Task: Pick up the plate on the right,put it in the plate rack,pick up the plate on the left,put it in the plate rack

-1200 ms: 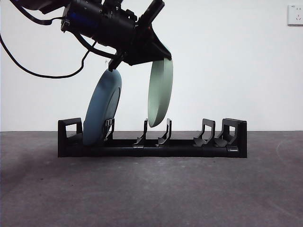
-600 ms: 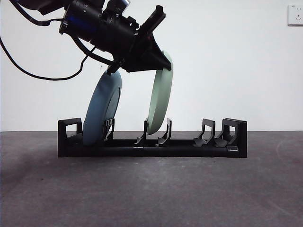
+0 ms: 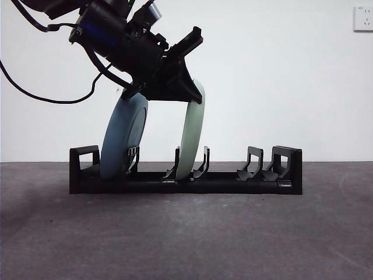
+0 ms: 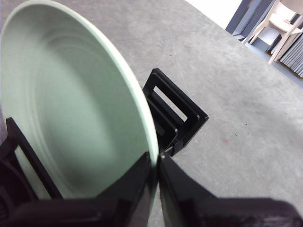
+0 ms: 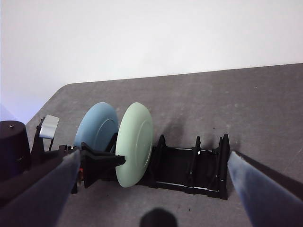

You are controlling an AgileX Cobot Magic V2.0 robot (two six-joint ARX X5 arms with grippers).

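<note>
- Front view, far left: the long low black plastic plate rack (image 3: 185,182) rests on the dark grey tabletop (image 3: 186,239), and a round pale blue plate (image 3: 121,139) leans in the slot beside its boxy left end.
- Next along, the left gripper (image 3: 187,96) reaches down from the upper left with its jaws clamped on the upper rim of a round pale green plate (image 3: 191,133); the plate's lower edge sits between two curved dividers near the rack's middle, and the plate tilts slightly.
- In the left wrist view the same jaws pinch the green plate's (image 4: 71,109) thin rim, with a boxy end of the rack (image 4: 177,116) just beyond.
- Right of the green plate, the remaining slots and the boxy right end stand unfilled.
- The right gripper (image 5: 151,189) waits high and well apart, jaws wide apart.
- Risk, as a judgement: if the jaws let go while the plate is tilted and not fully seated, it could tip away from the blue plate or roll out of the slot; a sideways drag on withdrawal could shift the light rack.
- Surface and room: a matte, speckled tabletop, a plain white wall (image 3: 280,76) behind, and a wall socket (image 3: 362,18) at the upper right.
</note>
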